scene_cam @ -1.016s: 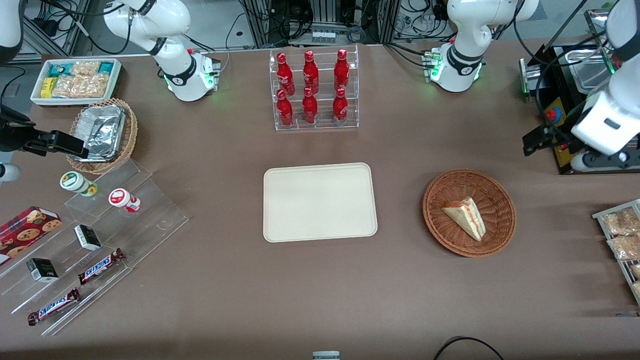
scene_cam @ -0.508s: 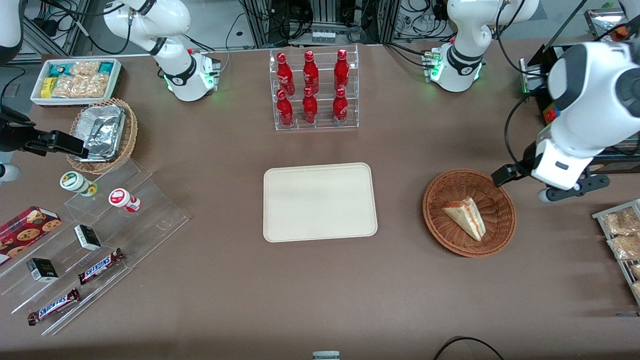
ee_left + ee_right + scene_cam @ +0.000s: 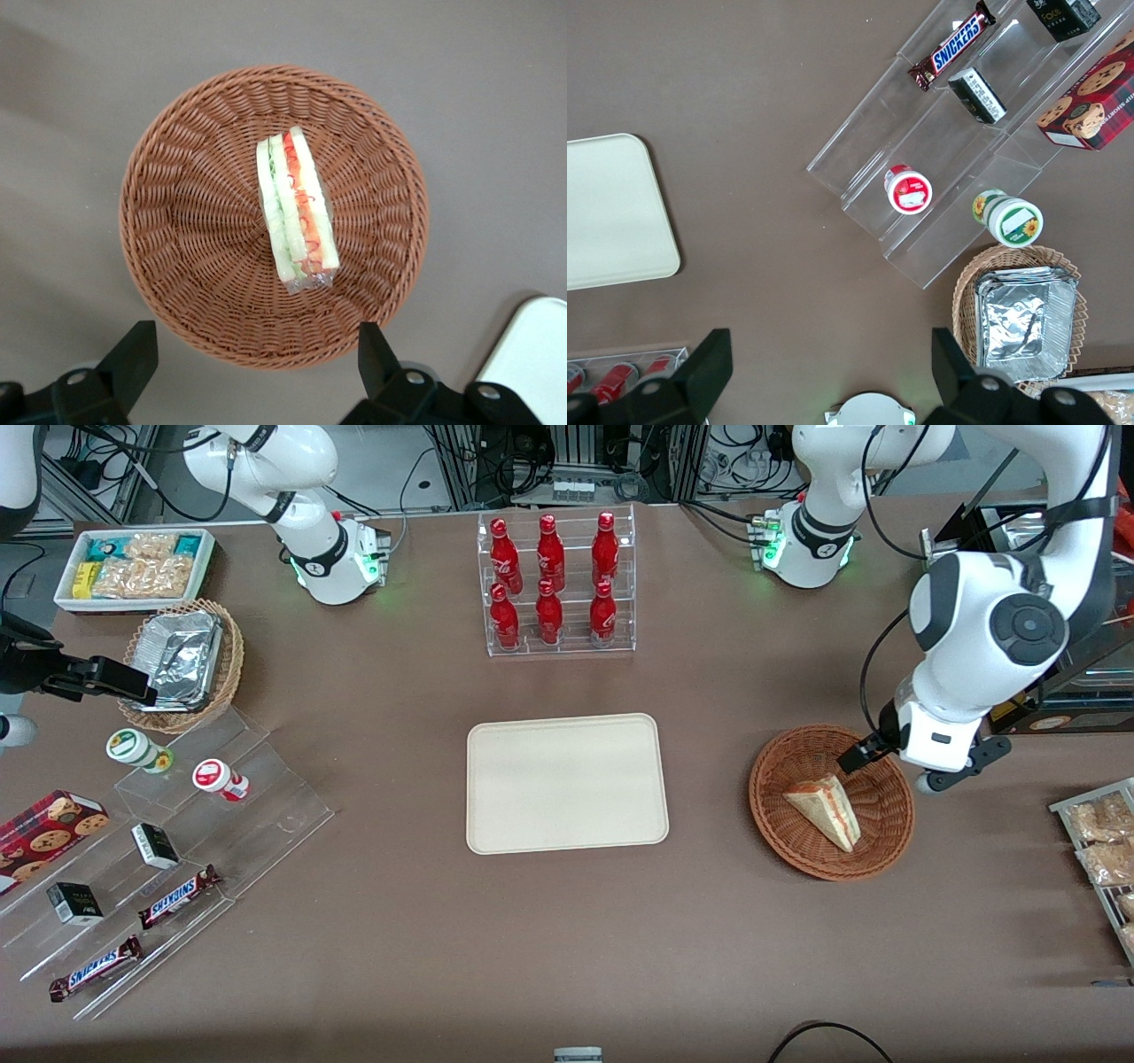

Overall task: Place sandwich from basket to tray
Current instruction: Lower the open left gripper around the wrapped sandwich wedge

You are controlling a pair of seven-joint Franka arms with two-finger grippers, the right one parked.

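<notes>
The brown surface (image 3: pixel 567 939) is carrying many things. Going from the parked arm's end, a white bin of snack packets (image 3: pixel 135 567) is sitting near a light wicker basket with foil trays (image 3: pixel 182 662), and nearer the front camera a clear stepped stand (image 3: pixel 177 850) is holding two small round tubs, little dark boxes and two Snickers bars (image 3: pixel 180 896). A red cookie box (image 3: pixel 49 828) is lying just beside that stand. In the middle, a clear rack of red bottles (image 3: pixel 556 584) is standing farther from the front camera than the tray (image 3: pixel 567 783), and the cream tray is lying flat with nothing on it. Toward the working arm's end, the round reddish-brown basket (image 3: pixel 797 841) is sitting well apart from the tray. The sandwich (image 3: pixel 828 808) is lying inside the basket, near its middle, and nothing is touching it. In the left wrist view the sandwich (image 3: pixel 297 208) is showing its green, red and orange layers between pale bread, with the basket (image 3: pixel 195 266) all around it and a corner of the tray (image 3: pixel 536 363) peeking in. The gripper (image 3: pixel 890 766) is hanging above the basket's rim, on the side farther from the front camera, and not touching the sandwich. Its two dark fingers (image 3: pixel 376 350) are spread wide apart and holding nothing. Bags of snacks on a rack (image 3: pixel 1103 841) are lying at the working arm's end.
</notes>
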